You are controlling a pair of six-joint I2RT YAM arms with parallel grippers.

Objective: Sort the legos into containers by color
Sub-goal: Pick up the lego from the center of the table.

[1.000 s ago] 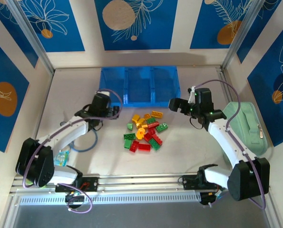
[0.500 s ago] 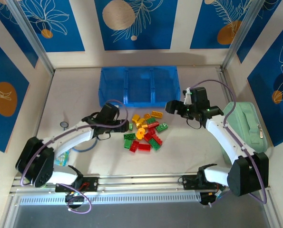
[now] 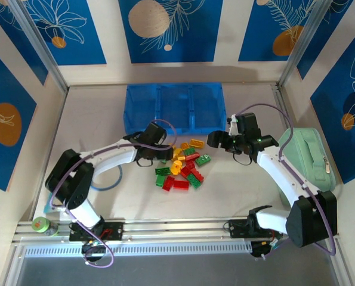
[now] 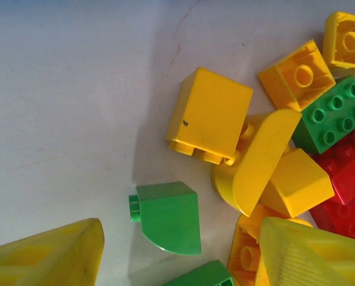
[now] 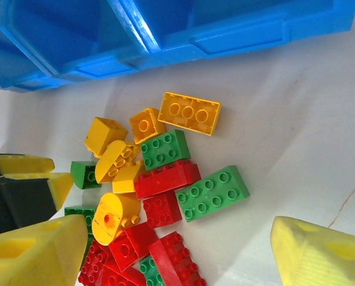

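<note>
A dozen-odd legos (image 3: pixel 182 167) lie heaped mid-surface, just before the tray (image 3: pixel 142 110). They are likely light, rigid and slick, so pinch flat opposite sides. The left gripper (image 3: pixel 165 156) is spread over a green brick (image 4: pixel 168 217); the right gripper (image 3: pixel 218 138) is spread and empty.

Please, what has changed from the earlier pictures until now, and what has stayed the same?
The left pincer swung right, from beside the left corner of the tray to the left edge of the legos. It is open and holds nothing. The right pincer moved a little left, towards the pile, and is also open. The legos, the tray and the green case did not move.
</note>
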